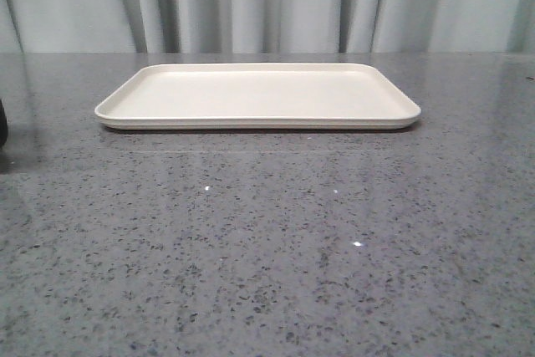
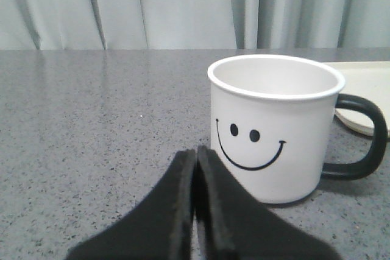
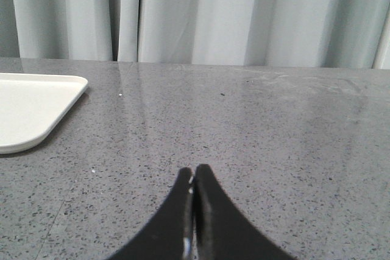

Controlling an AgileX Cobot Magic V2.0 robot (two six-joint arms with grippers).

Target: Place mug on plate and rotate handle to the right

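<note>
The white mug (image 2: 274, 129) with a black smiley face stands upright on the grey table in the left wrist view, its black handle (image 2: 361, 138) pointing toward the cream plate (image 2: 362, 92) behind it. My left gripper (image 2: 196, 150) is shut and empty, just in front of the mug and a little to one side, not touching it. The plate (image 1: 257, 96) lies empty at mid-table in the front view; one corner shows in the right wrist view (image 3: 30, 111). My right gripper (image 3: 193, 170) is shut and empty over bare table beside the plate. Neither gripper shows in the front view.
A grey speckled table (image 1: 267, 240) spreads around the plate. Pale curtains (image 1: 267, 2) hang behind its far edge. A dark sliver (image 1: 2, 119) sits at the left edge of the front view; I cannot tell what it is.
</note>
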